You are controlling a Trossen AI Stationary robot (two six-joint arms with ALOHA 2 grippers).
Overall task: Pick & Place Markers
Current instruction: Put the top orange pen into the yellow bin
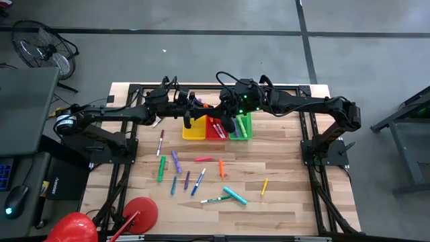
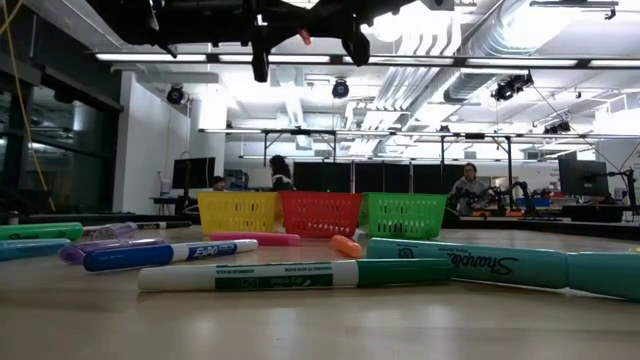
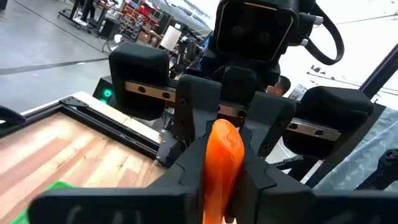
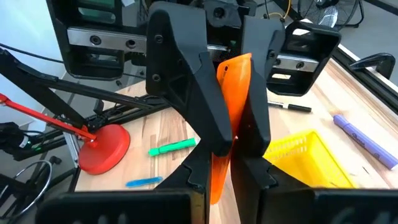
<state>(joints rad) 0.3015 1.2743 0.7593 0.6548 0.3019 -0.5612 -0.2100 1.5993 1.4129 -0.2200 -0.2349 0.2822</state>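
Both my grippers meet in the air above the baskets, at the far middle of the table. Between them is one orange marker [image 1: 203, 105], and both wrist views show it pinned between dark fingers.

Left gripper [image 1: 193, 106]: my fingers are pressed onto the orange marker, which stands up between them in the left wrist view [image 3: 222, 163], pointing at the right gripper close ahead.

Right gripper [image 4: 234, 124]: its jaws are likewise clamped on the same marker [image 4: 229, 118], with the left arm's body just behind. I judge this a hand-over caught midway, both ends gripped, so that one arm can carry it over the baskets.

The marker hangs above the yellow basket [image 1: 193, 129] and red basket [image 1: 215, 129], clear of them and touching only my fingers. The green basket [image 1: 242, 128] stands beside these under the right arm.

Some other markers are already in the red and green baskets; the rest lie loose on the table, well apart from both grippers; in the low view they lie flat in front of the baskets. A purple marker [image 4: 360, 138] lies near the yellow basket [image 4: 298, 155].

A red object [image 1: 138, 214] lies at the table's near left corner.
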